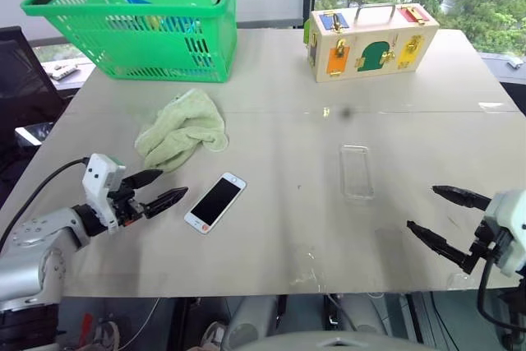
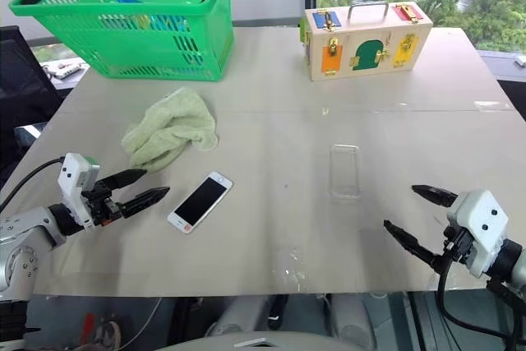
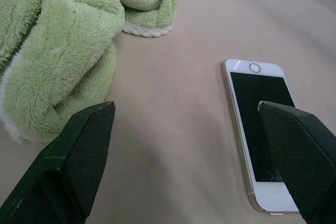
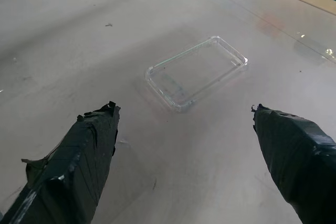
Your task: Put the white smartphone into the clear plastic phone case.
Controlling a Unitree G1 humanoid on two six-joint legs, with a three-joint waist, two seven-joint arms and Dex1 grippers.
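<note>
Near table centre, clear plastic phone case [image 1: 357,172] faint, white smartphone [image 1: 215,202] plain

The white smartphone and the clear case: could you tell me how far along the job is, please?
Nothing is done yet: the white smartphone lies screen-up on the table, apart from the empty clear plastic phone case. In hand: the open left gripper hovers beside the phone, the open right gripper near the case. Left: grasping the phone and seating it in the case.

A: Any obstacle near the white smartphone [image 1: 214,202]?
B: The green towel [image 1: 181,130] lies just behind it; bare worktop [image 1: 288,228] stretches toward the clear plastic phone case [image 1: 357,172].
A: And around the case?
B: Open on all sides.
</note>
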